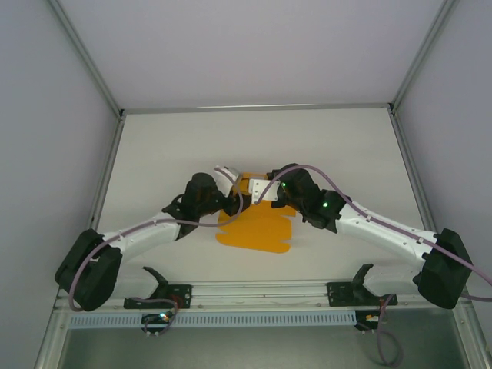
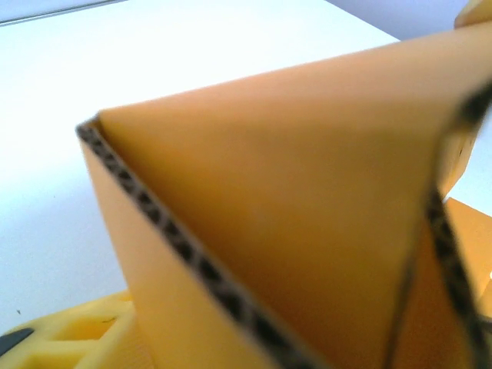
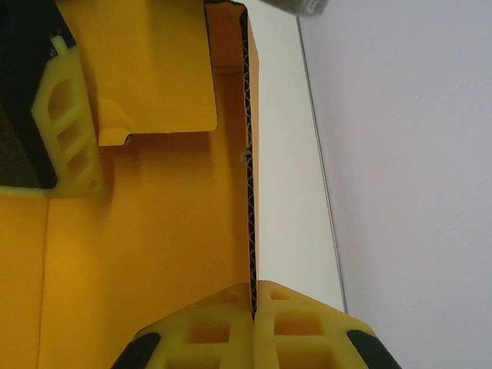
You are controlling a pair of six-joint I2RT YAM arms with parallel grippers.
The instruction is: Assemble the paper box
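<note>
Two arms lean in from both sides and meet over the middle of the worktop (image 1: 184,146), with the paper box (image 1: 257,231) between them. From above, the near part of the box is a flat orange sheet on the worktop, while the far part is lifted up where the left arm (image 1: 146,234) and the right arm (image 1: 380,227) come together. I judge that the box is only half formed: some card is already raised, but the front panel is not yet folded.

From the left wrist, the card is very close to the lens and blurred. A folded panel (image 2: 307,200) stands with its corrugated edge toward the camera, and one yellow finger (image 2: 69,338) shows low at the left, under the card. It seems that the left jaws support or press this panel, but I cannot tell how wide they stand or whether they pinch anything.

From the right wrist, the right jaws are closed on a raised wall (image 3: 251,192) of the box. Their two yellow fingers (image 3: 200,334) meet at the bottom with the thin card edge between them. This hold probably serves to steady the wall upright while the other side is worked. Another yellow finger, the left one (image 3: 69,131), lies against the card at the upper left, beside a flap (image 3: 146,77) with a notched corner.
</note>
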